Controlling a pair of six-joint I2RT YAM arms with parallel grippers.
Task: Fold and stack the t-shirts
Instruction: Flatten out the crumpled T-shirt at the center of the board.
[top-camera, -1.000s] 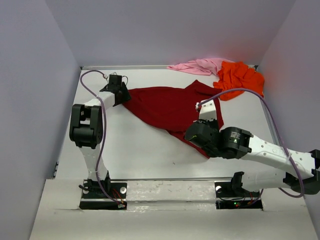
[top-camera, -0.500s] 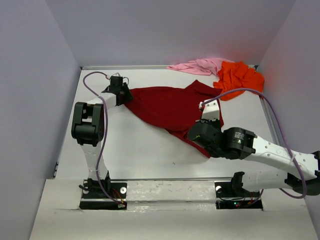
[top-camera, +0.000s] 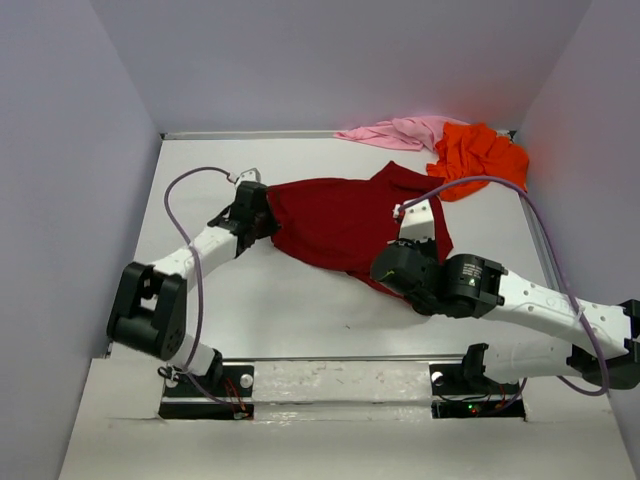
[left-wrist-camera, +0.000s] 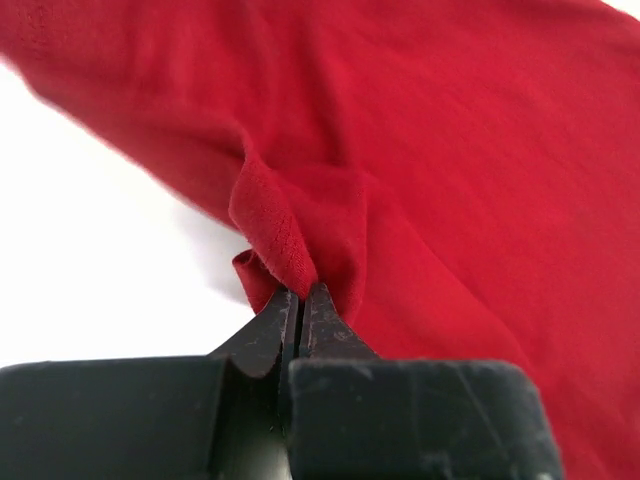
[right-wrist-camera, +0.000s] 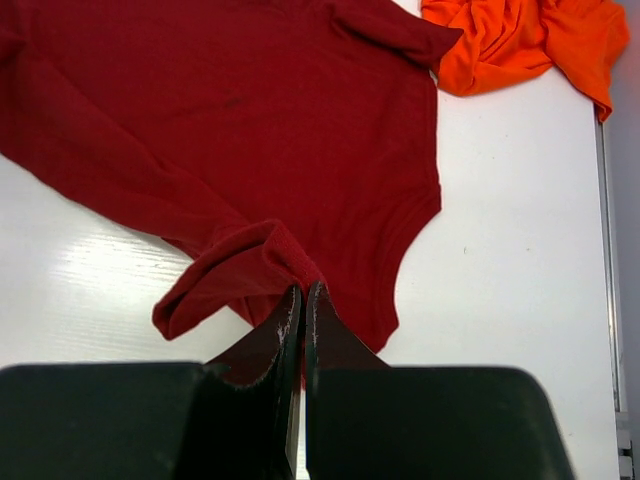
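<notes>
- The red t-shirt (top-camera: 345, 220) lies mid-table, spread out but rumpled, not folded.
- The orange t-shirt (top-camera: 478, 155) is bunched in the far right corner, and its edge meets the red t-shirt's far right sleeve.
- The pink t-shirt (top-camera: 395, 131) is crumpled along the far wall and touches the orange one.
- Left gripper (left-wrist-camera: 300, 298): the jaws are pinched tight on a fold at the red t-shirt's left edge. The cloth puckers up from the tips.
- Right gripper (right-wrist-camera: 303, 295): the jaws are closed on a rolled bit of the red t-shirt's near edge.
- In the way: the right arm (top-camera: 520, 295) has its wrist over the red t-shirt's near right part. Its purple cable (top-camera: 480, 179) arcs above the shirt's right side.
- Hidden: from the top view we can't see either grip point, only from the wrist views. Part of the pink t-shirt sits behind the orange one.
- Room: there is bare table (top-camera: 280, 310) left of and nearer than the red t-shirt. Walls close in on 3 sides, and the orange t-shirt sits near the right edge.
</notes>
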